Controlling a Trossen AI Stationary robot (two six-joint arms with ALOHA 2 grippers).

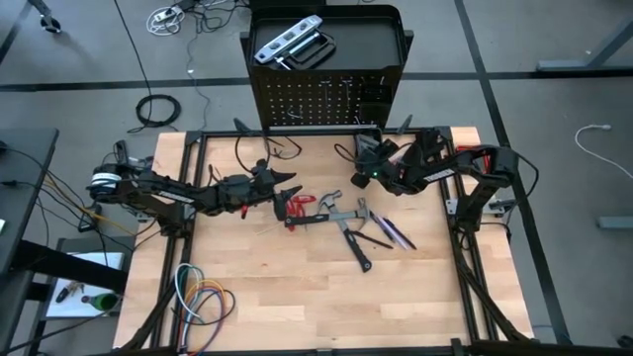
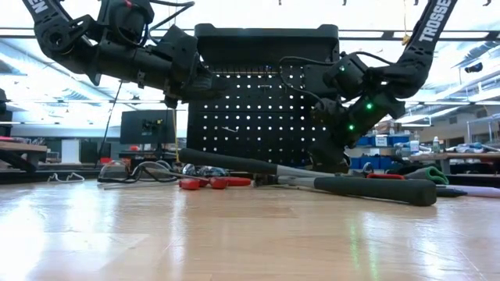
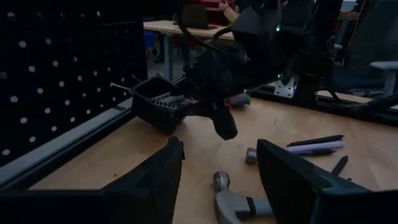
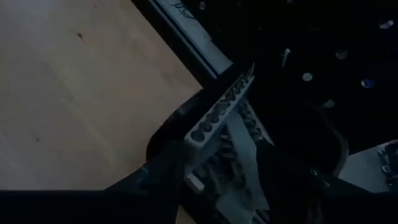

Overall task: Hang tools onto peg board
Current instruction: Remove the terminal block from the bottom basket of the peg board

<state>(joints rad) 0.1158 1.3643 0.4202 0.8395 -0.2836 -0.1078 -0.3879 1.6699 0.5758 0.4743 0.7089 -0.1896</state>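
Light wooden tabletop (image 1: pixel 297 307) seen from above, with coiled coloured cables (image 1: pixel 203 297) at lower left of the high view. Left of centre, left gripper (image 1: pixel 285 181) reaching in from the left edge, raised off the wood as the low view shows. Jaws parted to a moderate gap with nothing between them; both dark fingers (image 3: pixel 155 180) clear in the left wrist view, with the tabletop in view between them. Just right of and below that gripper in the high view, red-handled pliers (image 1: pixel 297 206) flat on the table, near the fingertips but apart from them. Beyond the pliers, hammer (image 1: pixel 348 232) lying flat with its black handle running toward lower right; in the left wrist view its steel head placed low in the gap between the fingers, under them and not gripped. At top centre, peg board (image 1: pixel 316 99) upright at the table's far edge, with silver level (image 1: pixel 287 42) lying in the tray on top. Right of centre, thin pens (image 1: pixel 394 233) side by side on the wood, well apart from both grippers. Above them, right gripper (image 1: pixel 364 163) low at the foot of the peg board, against small black box (image 3: pixel 155 106) with its pale strip of sockets; jaws half open, any grip on that box impossible to tell.
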